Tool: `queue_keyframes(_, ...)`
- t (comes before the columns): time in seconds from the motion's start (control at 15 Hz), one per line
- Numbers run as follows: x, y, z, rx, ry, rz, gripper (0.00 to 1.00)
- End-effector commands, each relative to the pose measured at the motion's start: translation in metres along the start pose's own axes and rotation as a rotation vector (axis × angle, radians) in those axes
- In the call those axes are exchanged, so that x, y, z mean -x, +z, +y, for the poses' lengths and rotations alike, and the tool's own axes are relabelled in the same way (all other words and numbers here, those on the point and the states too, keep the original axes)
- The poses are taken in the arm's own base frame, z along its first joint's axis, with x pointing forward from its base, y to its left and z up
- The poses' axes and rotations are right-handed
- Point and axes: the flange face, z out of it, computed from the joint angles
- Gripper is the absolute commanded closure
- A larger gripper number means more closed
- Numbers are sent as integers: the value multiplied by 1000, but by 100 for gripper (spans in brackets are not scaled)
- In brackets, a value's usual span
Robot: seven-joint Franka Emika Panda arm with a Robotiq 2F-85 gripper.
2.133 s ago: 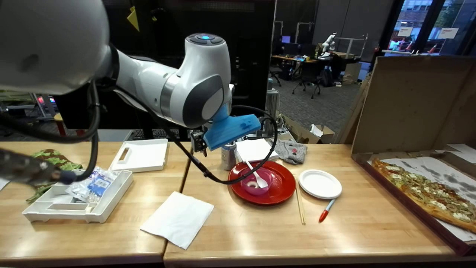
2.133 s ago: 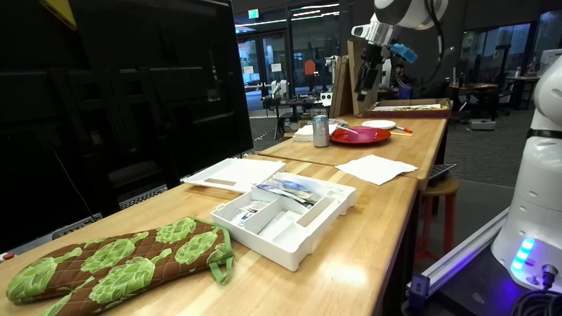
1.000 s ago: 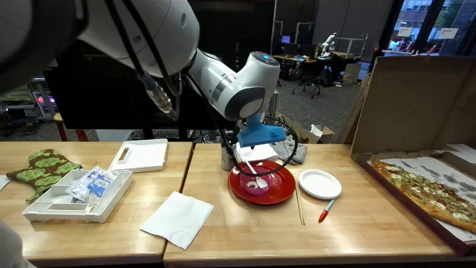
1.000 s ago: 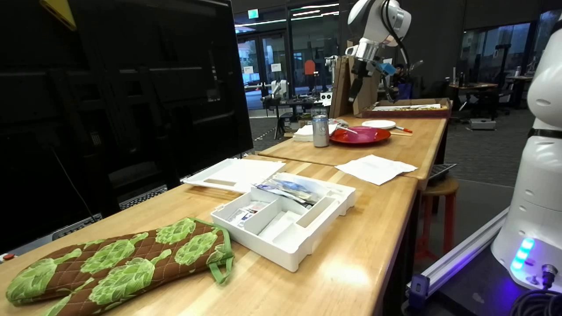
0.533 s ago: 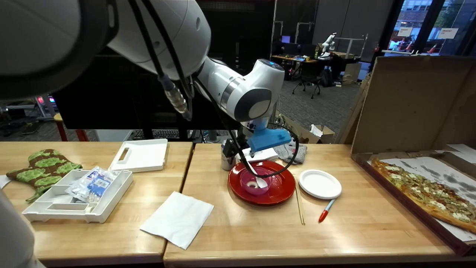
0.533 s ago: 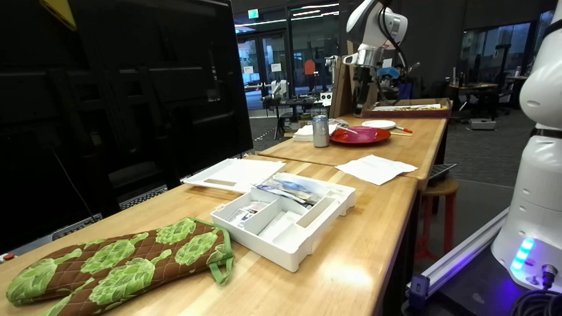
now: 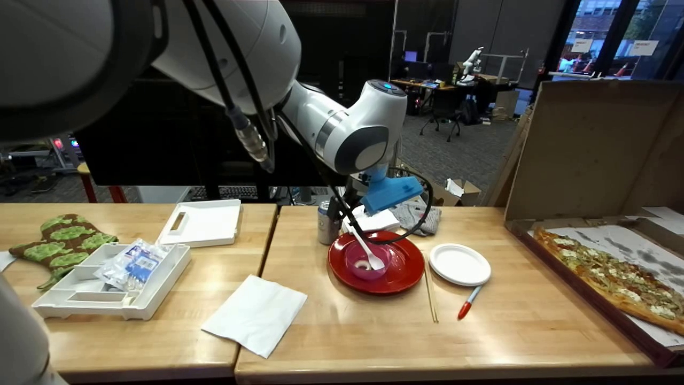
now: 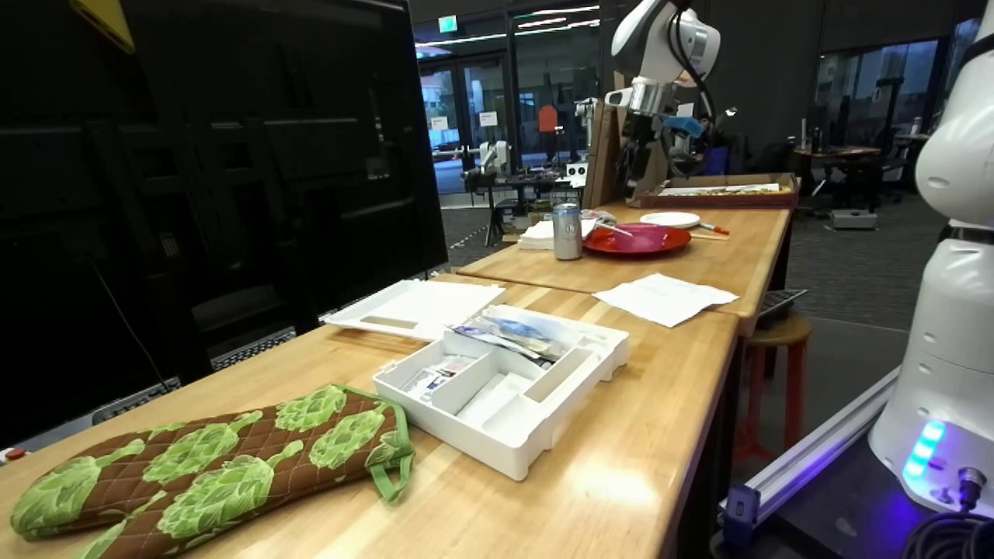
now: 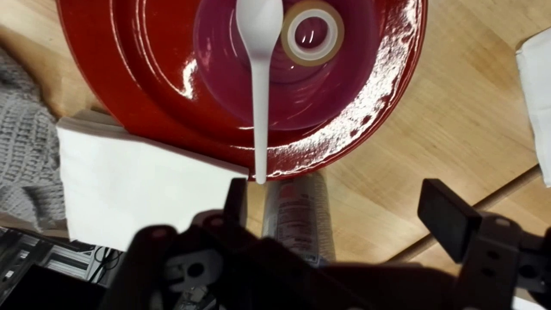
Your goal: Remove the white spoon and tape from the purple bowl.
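In from the near edge of the tabletop [image 7: 427,347], the purple bowl [image 7: 368,275] holds the tape [image 9: 311,54] and the white spoon [image 9: 260,82]. The spoon's handle pokes out toward the far edge and the gripper [image 9: 338,206], which hangs above, fingers wide apart.

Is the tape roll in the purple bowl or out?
In. The wrist view shows the tape roll lying inside the purple bowl, purple showing through its hole.

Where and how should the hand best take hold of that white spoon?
I'd probably come from above and pinch the white spoon across its handle, outside the purple bowl: that stretch is slim, straight and juts out past the bowl, while the wider head lies inside beside the tape.
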Motion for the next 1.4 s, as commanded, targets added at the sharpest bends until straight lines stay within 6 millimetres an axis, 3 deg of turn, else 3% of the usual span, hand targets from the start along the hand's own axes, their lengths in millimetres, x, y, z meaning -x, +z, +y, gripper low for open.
queue_keyframes(0.0, -3, 3, 6, 40, 23, 31, 0)
queue_keyframes(0.6, -8, 36, 14, 35, 47, 5, 0)
queue_keyframes(1.33, -15, 46, 12, 23, 10, 46, 0)
